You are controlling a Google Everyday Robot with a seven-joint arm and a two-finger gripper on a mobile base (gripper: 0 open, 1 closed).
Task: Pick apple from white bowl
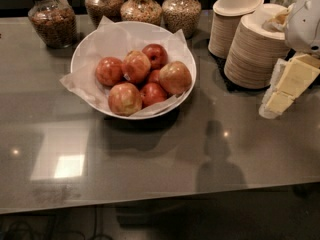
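The white bowl (85, 49), wide, shallow and lined with crinkled white paper, stands on the grey table at centre left. It holds several apples. A large pale red-orange apple (175, 77) with a yellowish blush lies at the bowl's right side. Other big pale apples (124, 98) and smaller dark red apples (155, 55) lie beside it. My gripper (286, 86), cream-yellow below a white arm, hangs at the right edge of the view. It is well to the right of the bowl, apart from it, and holds nothing that I can see.
Two stacks of small tan-and-white disposable bowls (255, 49) stand at the back right, just left of the gripper. Several glass jars (52, 21) of grains and nuts line the table's back edge behind the bowl. The table's front edge runs along the bottom.
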